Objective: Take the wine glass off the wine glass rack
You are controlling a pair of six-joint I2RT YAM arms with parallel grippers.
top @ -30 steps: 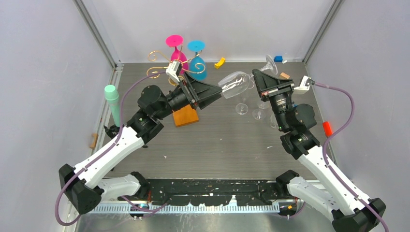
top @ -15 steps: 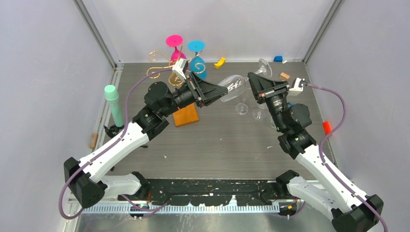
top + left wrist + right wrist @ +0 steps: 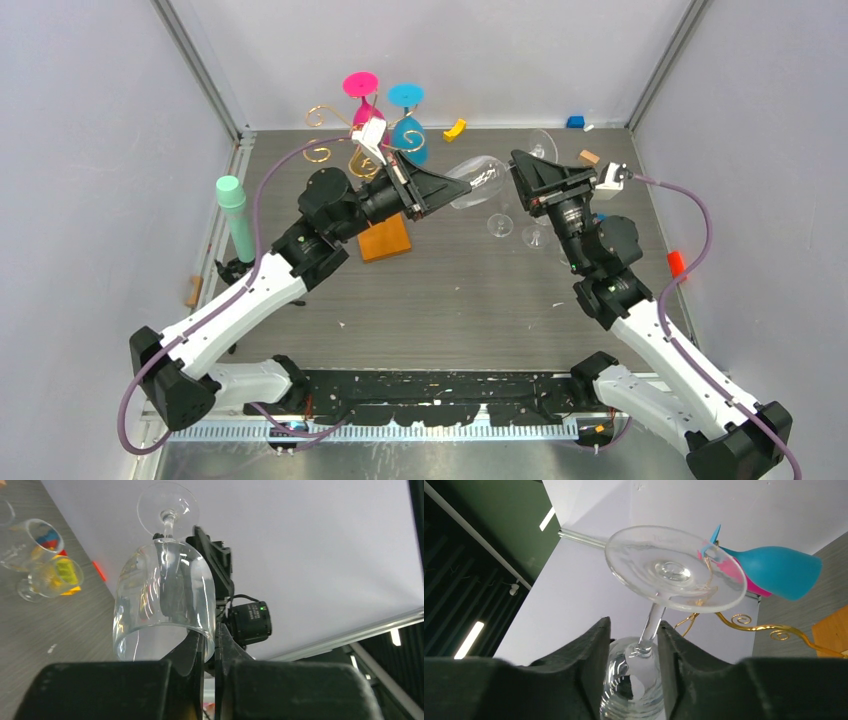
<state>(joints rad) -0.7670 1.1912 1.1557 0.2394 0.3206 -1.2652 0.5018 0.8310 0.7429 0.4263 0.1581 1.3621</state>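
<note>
Grey wood-grain surface (image 3: pixel 450 290), pale walls (image 3: pixel 450 60) around. The clear wine glass (image 3: pixel 475 180) hangs in the air, off the wine glass rack (image 3: pixel 385 241) (back left). The left end effector (image 3: pixel 210 645) pinches its rim; the right end effector (image 3: pixel 634 630) stands parted around the stem.

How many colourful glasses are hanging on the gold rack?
2. A pink glass hangs upside down at the back of the wine glass rack. A blue glass hangs just to its right. The left arm covers part of the rack, so another could be hidden.
</note>
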